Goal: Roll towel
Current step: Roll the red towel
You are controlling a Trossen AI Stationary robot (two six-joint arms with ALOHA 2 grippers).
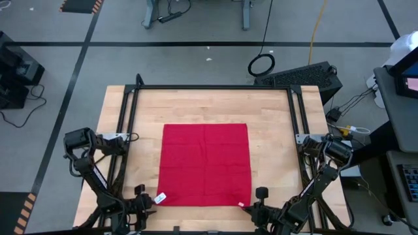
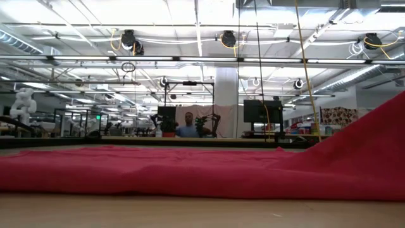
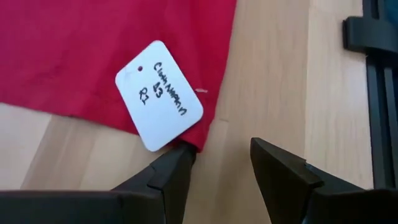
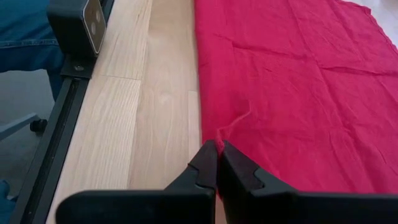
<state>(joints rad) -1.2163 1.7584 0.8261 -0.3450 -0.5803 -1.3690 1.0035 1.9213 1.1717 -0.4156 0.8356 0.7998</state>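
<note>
The red towel (image 1: 206,163) lies spread out on the wooden table, and its white tag (image 3: 158,93) rests on the near left corner. My left gripper (image 3: 221,168) stands open at that corner, one fingertip (image 3: 180,158) right at the cloth's tip. My right gripper (image 4: 219,155) is shut on the near right corner. There the towel (image 2: 373,139) rises off the table in the low view, while the rest lies flat. My left gripper's one fingertip stands at the tip of the near left corner (image 3: 194,142); whether it touches the cloth I cannot tell. My right gripper pinches the towel's near right corner (image 4: 222,132) between its two fingers, slanting down from the right side. The cloth puckers toward the fingers and is lifted there, its remainder on the table.
Black frame rails (image 1: 124,130) (image 1: 300,130) run along the table's left and right sides, and one rail (image 3: 379,93) is close beside my left gripper. A small camera box (image 4: 78,25) sits on the near rail. A person (image 2: 188,130) shows far off in the room.
</note>
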